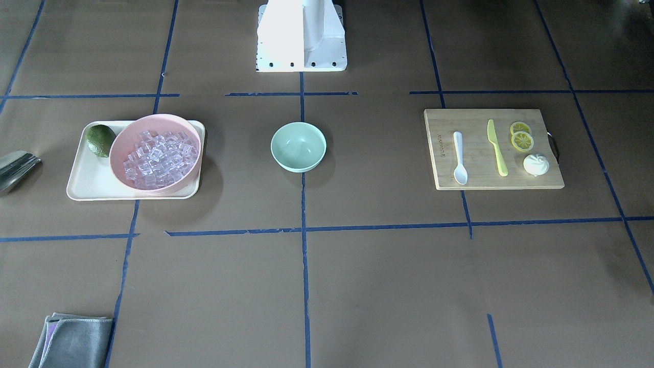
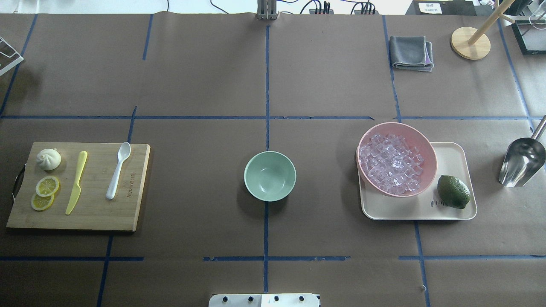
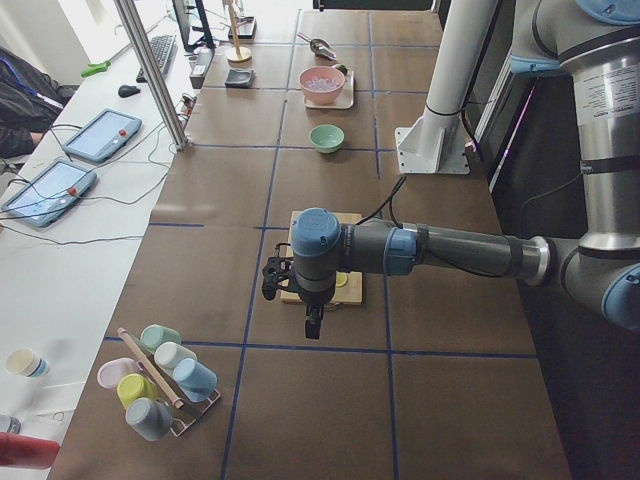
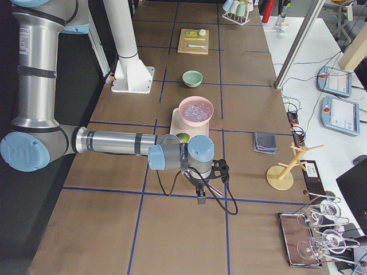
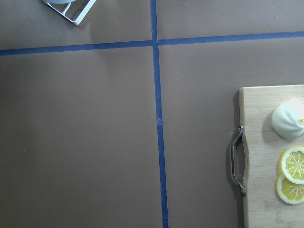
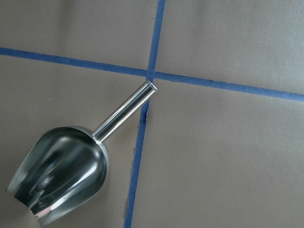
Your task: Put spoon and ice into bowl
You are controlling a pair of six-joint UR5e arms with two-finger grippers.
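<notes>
Sides as seen from the robot.

- Table (image 2: 192,76): brown paper cover, blue tape grid.
- Left arm (image 3: 440,250): stretched level over the left end of the table, wrist pointing down past the handle end of the cutting board (image 2: 98,213). The left jaws show only in a side view, so I cannot tell how far they are parted. Nothing visible in them.
- Right arm (image 4: 109,142): stretched level over the right end, wrist pointing down above the metal scoop (image 2: 522,162). The right jaws are likewise seen from the side only, and I cannot tell their gap.
- Cutting board: far left, flat.
- Tray (image 2: 452,157): cream, right side. It carries the pink bowl (image 2: 401,128) and a green fruit (image 2: 453,192), lime or avocado, hard to say.
- Bowl (image 2: 251,179): mint green, upright at the table's centre on the tape line, well apart from board and tray.
- Grey cloth (image 2: 410,52): folded, far right.
- Spoon (image 2: 118,170): white, lying on the board's right part, scoop towards the far side.
- Yellow-green knife (image 2: 76,181): beside the spoon, to its left.
- Bun (image 2: 48,159) and two lemon slices (image 2: 47,186): board's left end.
- Ice (image 2: 392,162): clear cubes heaped in the pink bowl.
</notes>
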